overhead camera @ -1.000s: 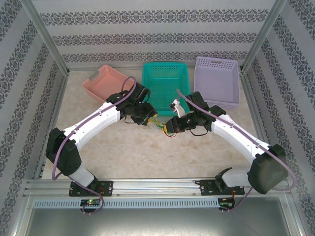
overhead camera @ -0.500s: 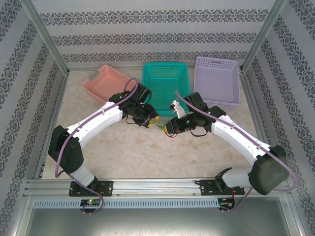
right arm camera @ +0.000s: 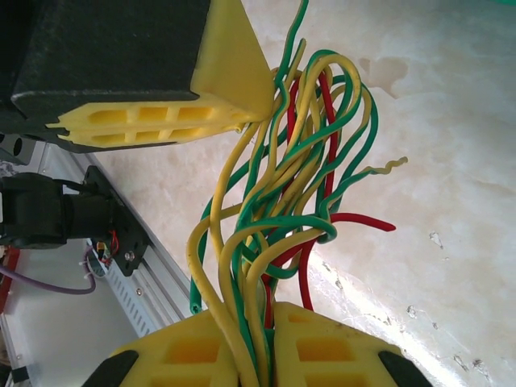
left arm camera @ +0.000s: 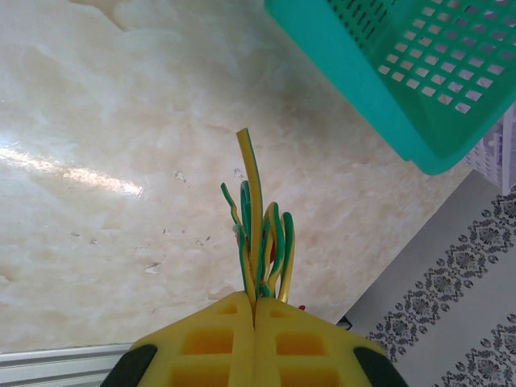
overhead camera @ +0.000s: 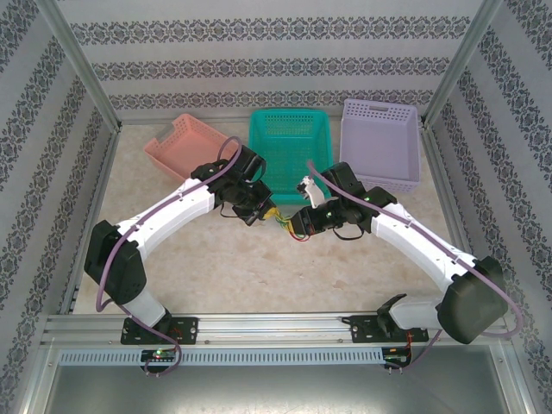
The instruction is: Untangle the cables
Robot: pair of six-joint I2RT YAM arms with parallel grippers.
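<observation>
My left gripper [overhead camera: 261, 210] is clamped shut on the cables [overhead camera: 282, 219]. In the left wrist view its yellow pads are pressed together, and a few yellow-green strands stick up out of the seam. My right gripper [overhead camera: 298, 224] is closed on the same bundle from the other side. In the right wrist view yellow, green and red wires run down into the slit between its 2 pads. The tangle spans the short gap between the 2 grippers, looped and crossed over itself, with 1 red strand and 1 kinked yellow end poking out to the side. The left finger tip sits right against the top of the bundle in the right wrist view. All this is over the marble-look table [overhead camera: 233, 267], mid-table, just in front of the near wall of the teal basket [overhead camera: 289, 129]. I cannot tell whether any strand touches the tabletop. The pink basket [overhead camera: 184, 142] is to the left of the teal one and the purple basket [overhead camera: 379, 129] to its right, all 3 along the far edge.
</observation>
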